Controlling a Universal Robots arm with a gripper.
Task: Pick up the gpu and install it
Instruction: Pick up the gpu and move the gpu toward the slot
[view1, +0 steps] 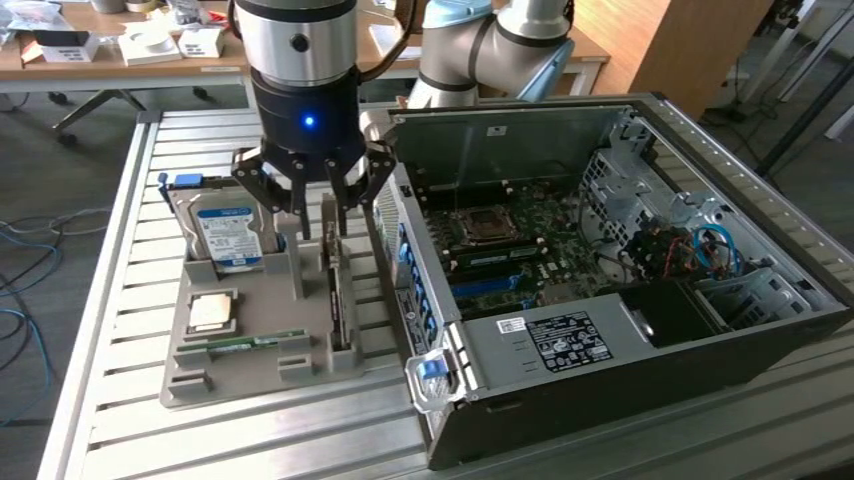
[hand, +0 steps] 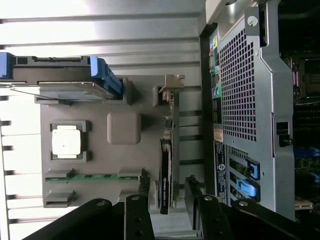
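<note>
Hand (view1: 324, 228) part open above upright gpu (view1: 335, 300) in tray (view1: 254, 375), case (view1: 641, 400) at 3 o'clock; gpu not yet lifted

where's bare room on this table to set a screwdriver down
Bare slats between the tray and the table's near edge, and beside the tray at the exterior view's left. Crowded: the strip between tray and computer case, where open jaws hang over the graphics card.

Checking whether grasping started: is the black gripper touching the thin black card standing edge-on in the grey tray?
Apart. The wrist view shows the gripper open, a finger either side of the thin black gpu card, grey tray showing in the left gap, table slats in the right one.
</note>
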